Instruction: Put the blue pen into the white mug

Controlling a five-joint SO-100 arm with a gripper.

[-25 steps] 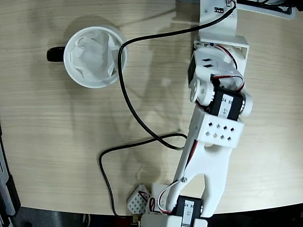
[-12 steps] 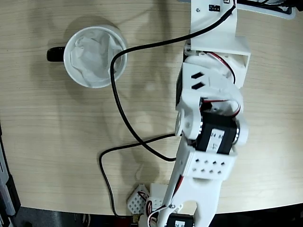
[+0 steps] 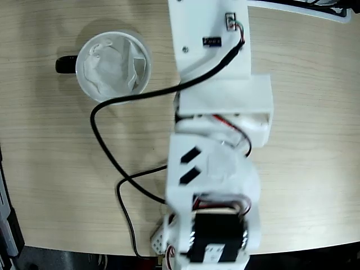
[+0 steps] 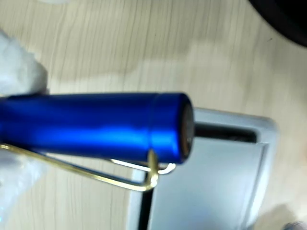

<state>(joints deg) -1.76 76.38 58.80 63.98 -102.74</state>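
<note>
The blue pen (image 4: 96, 124) fills the wrist view. It lies level and close to the lens, above the wooden table, with its cap end to the right and a thin metal clip (image 4: 96, 175) under it. Blurred white fingers (image 4: 19, 72) of my gripper (image 4: 12, 129) press on it at the left edge, shut on the pen. In the fixed view the white mug (image 3: 87, 84) stands upright at the upper left, with its black handle (image 3: 66, 64) pointing left and crumpled white paper inside. The gripper and pen are out of view there, past the top edge.
A black cable (image 3: 107, 146) loops over the table between the mug and the arm. A small perforated white part (image 3: 162, 239) lies by the table's front edge. In the wrist view a pale grey flat panel (image 4: 216, 182) lies below the pen and a dark object (image 4: 288, 19) sits top right.
The arm has folded up toward the fixed camera and shifted left, so it looms larger and hides the forearm. The cable loop has swung left. The mug has not moved.
</note>
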